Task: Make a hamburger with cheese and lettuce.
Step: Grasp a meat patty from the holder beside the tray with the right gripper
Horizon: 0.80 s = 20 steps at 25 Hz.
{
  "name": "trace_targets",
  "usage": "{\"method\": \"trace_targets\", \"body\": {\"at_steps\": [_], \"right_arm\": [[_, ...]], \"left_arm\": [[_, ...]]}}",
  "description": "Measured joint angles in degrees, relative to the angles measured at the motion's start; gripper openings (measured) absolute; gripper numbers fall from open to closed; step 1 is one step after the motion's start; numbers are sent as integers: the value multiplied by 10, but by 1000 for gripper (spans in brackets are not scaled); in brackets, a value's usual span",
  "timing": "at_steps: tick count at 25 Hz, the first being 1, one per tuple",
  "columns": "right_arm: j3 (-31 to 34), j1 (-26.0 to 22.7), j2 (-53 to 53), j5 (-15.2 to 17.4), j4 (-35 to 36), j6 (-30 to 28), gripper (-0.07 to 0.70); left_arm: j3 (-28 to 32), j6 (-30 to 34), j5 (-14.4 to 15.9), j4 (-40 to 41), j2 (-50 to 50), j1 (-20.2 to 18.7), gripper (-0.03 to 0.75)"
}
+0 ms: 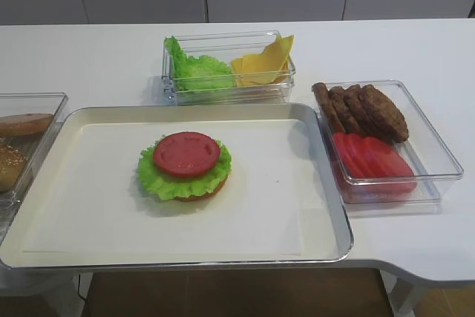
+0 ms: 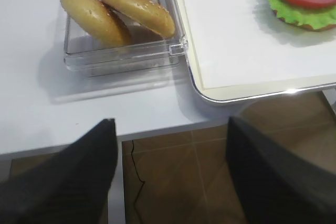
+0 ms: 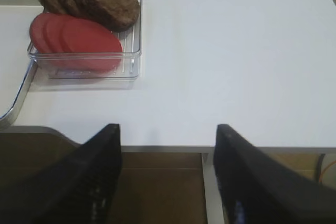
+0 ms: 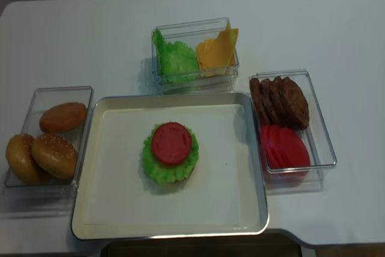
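Three layers make up the hamburger so far, a bun half, a lettuce leaf and one tomato slice on top, and it sits at about the middle of the tray, likely so either arm can reach it. No patty or cheese is on it yet. Spare lettuce and the cheese share the back box; the cheese looks like two or three slices leaning together, though I cannot count them surely. The right box holds four or five overlapping patties and about four tomato slices, fanned for easy picking. The left box holds three bun pieces. Both grippers hang off the near table edge, clear of the food: the right gripper is spread wide and empty, and the left gripper likewise gapes with nothing between its jaws.
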Motion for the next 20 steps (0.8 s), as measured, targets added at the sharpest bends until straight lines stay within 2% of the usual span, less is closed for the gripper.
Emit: {"method": "trace_targets", "body": {"at_steps": [20], "right_arm": [[0, 0, 0, 0, 2, 0, 447]], "left_arm": [[0, 0, 0, 0, 0, 0, 484]]}}
